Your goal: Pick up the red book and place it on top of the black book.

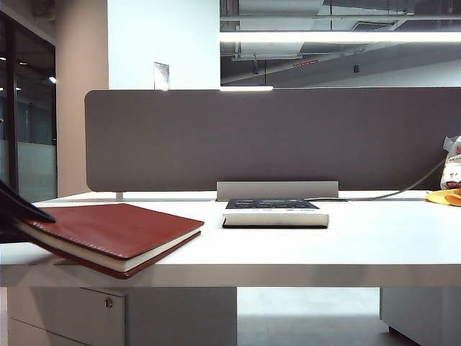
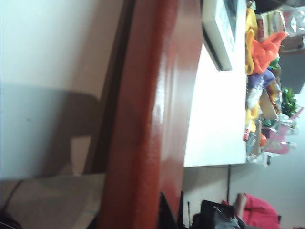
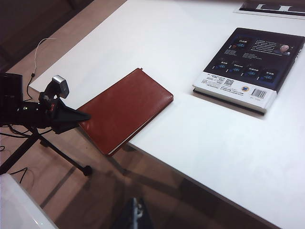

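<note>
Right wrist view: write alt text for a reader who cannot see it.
A red book hangs half off the white table edge, its overhanging end pinched by the left gripper. A black book lies flat farther along the table, apart from it.

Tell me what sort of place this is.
Probably an open-plan office or lab: a white desk with a grey partition screen behind it, exposed ceiling ducts and strip lighting overhead, and a locking drawer unit underneath.
</note>
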You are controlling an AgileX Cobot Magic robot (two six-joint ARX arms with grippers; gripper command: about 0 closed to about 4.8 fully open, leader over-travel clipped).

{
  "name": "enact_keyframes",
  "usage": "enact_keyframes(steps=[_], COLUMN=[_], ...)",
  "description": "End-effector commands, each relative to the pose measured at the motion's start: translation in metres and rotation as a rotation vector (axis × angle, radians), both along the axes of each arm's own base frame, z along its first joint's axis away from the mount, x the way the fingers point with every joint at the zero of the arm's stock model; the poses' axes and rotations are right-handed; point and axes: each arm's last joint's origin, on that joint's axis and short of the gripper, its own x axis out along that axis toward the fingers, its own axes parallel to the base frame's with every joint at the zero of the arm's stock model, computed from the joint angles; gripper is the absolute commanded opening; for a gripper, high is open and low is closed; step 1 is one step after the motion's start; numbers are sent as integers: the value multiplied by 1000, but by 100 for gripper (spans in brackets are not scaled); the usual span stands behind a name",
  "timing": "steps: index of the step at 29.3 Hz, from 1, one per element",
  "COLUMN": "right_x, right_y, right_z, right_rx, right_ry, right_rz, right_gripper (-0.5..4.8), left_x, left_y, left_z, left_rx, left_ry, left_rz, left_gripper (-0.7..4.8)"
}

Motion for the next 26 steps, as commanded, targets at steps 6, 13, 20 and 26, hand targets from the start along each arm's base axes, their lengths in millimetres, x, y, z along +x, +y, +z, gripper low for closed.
enact_keyframes(steps=[6,13,20,26], right_x=[-1,-1,0,-1], right_y=[0,0,-1,-1], right_z=[2,2,2,0], right_rx=[-1,-3,-13,-19], right_ry=[-19,-16,-15,0], right_rz=[0,-2,-20,-23], right_gripper=[-6,-6,-6,-6], left_x=[11,17,41,75], left_y=[-2,-3,-37,-60], left_z=[27,45,69,77], left_rx=[-200,-278,-278,-283], left_ry=[-145,-186,-218,-207], left_rz=[-83,-76,-149,-189], left_gripper=[-6,-6,-6,-6])
